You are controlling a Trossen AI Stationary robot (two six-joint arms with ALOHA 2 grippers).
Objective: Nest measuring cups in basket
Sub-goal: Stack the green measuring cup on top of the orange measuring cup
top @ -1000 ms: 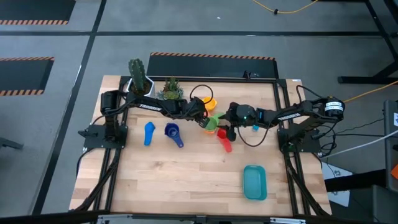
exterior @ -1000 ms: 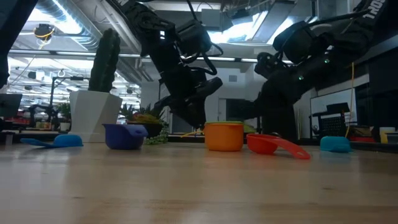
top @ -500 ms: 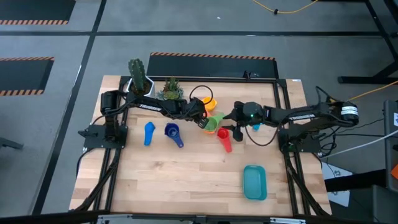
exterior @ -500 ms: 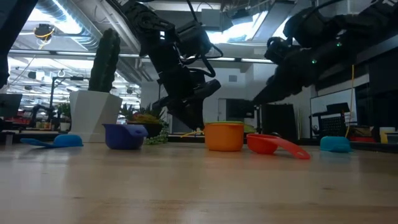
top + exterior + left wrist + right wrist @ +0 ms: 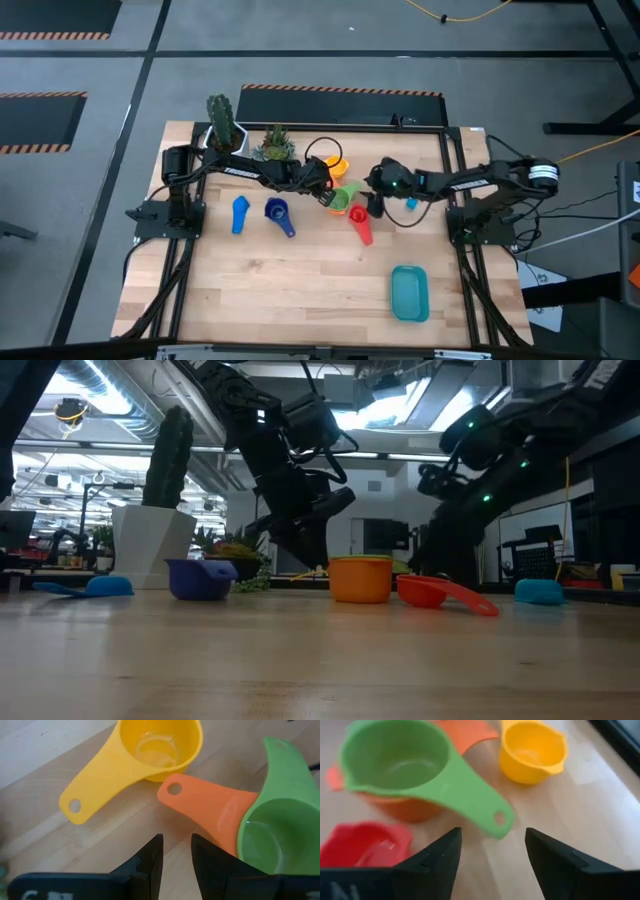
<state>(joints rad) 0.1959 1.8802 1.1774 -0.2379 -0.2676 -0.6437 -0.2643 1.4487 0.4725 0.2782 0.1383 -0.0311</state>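
The green cup sits inside the orange cup at mid-table, its handle pointing toward my right gripper. The yellow cup stands just beyond them, and the red cup lies on their near side. The dark blue cup and light blue cup rest farther left. The teal basket lies near the table's near right corner. My left gripper hovers narrowly open just short of the orange handle. My right gripper is about half open before the green handle's free end.
A white pot with a cactus and a small plant stand along the far left edge. A small cyan object lies under my right arm. Bare wood stretches across the near half of the table, left of the basket.
My right gripper rose and drew back toward the table's right, then came down again and returned toward the green cup's handle. The cups kept their places.
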